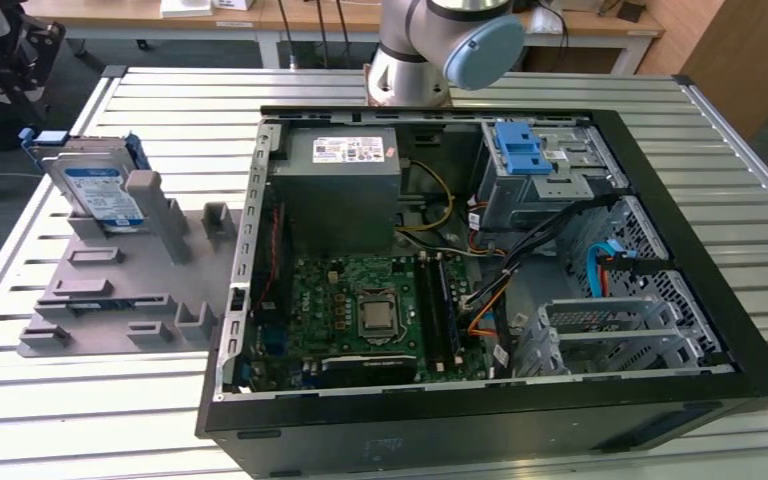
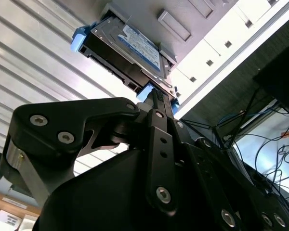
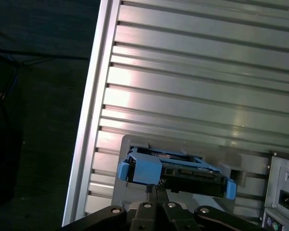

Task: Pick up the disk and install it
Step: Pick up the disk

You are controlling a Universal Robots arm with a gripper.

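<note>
Black end effector (image 3: 154, 191) linkages occupy the foreground in both wrist views, and the two fingers (image 2: 157, 103) are pressed together at their tips with nothing between them. In the first wrist view the tips line up with the disk (image 3: 188, 172) beyond them, at the end of its blue carrier frame (image 3: 139, 171). Whether they touch the frame cannot be told. The disk (image 1: 97, 190) stands on edge in a slot at the far end of a grey holding fixture (image 1: 131, 290), with its white-and-blue label facing the exterior camera. The fixture lies flat on the slatted aluminium desk (image 1: 91, 420), just beside the open computer case (image 1: 491, 430) on the exterior view's left. The second wrist view shows the disk (image 2: 130, 45) upright in the same fixture, with blue frame ends projecting at both ends of the drive body. Inside the case, a grey power supply (image 1: 344, 190) sits at the far side, with the green motherboard (image 1: 357, 300) nearer the exterior camera. A silver perforated drive cage (image 1: 551, 175) with a blue latch (image 1: 524, 150) sits at the far corner on the exterior view's right, well apart from the disk. The robot arm (image 1: 431, 50) rises from the desk behind the case. In the first wrist view, a power socket on the rear panel of the case (image 3: 284, 197) lies near the fixture, and the desk (image 3: 192, 72) slats extend beyond the disk.
</note>
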